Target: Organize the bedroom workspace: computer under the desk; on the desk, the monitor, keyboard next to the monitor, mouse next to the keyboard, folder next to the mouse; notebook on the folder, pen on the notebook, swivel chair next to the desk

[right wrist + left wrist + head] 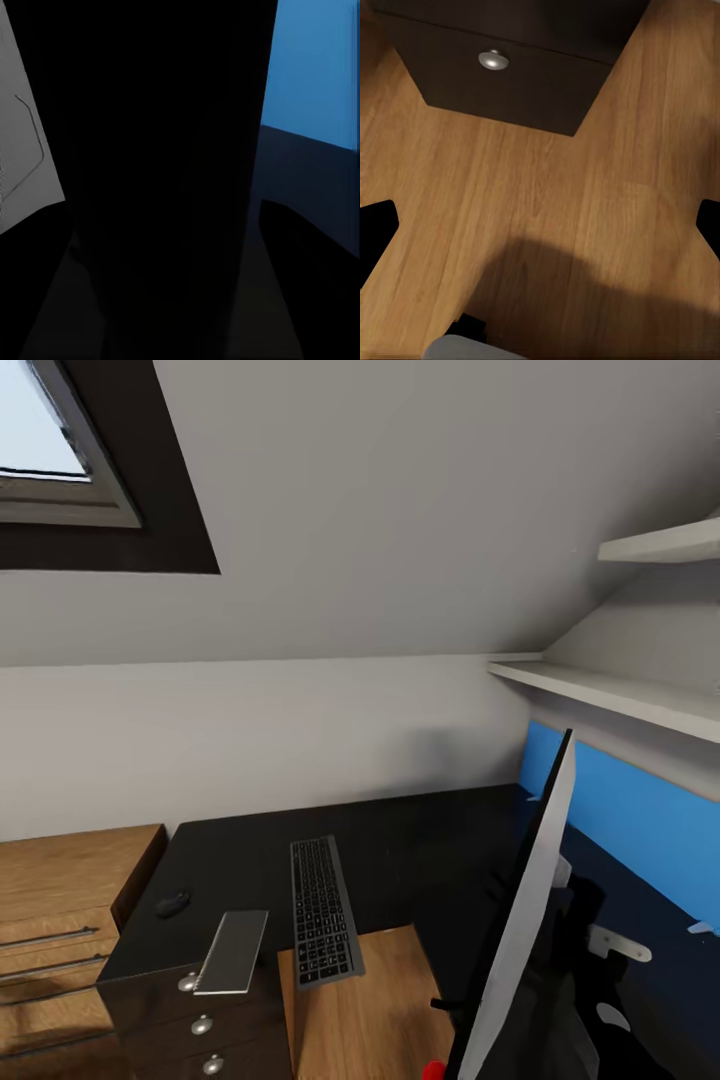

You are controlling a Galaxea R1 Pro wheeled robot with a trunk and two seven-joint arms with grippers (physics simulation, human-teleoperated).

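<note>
Head view: high vantage, faces forward and down over desk (400,840) toward sloped wall; monitor (525,920) edge-on, close at right.
Left wrist view: faces down at wooden floor (547,202), drawer unit (510,82) near.
Right wrist view: very close to dark surface, mostly black; blue wall panel (315,67) beyond.
Shared: drawer unit, head and left wrist; blue wall panel, head and right wrist.

The monitor (520,920), seen edge-on at lower right of the head view, runs off the bottom edge and hides the desk (400,840) behind it. In the right wrist view a black mass covers the centre; what it is cannot be told. The drawer unit (510,82) is cut by the left wrist view's top edge.
</note>
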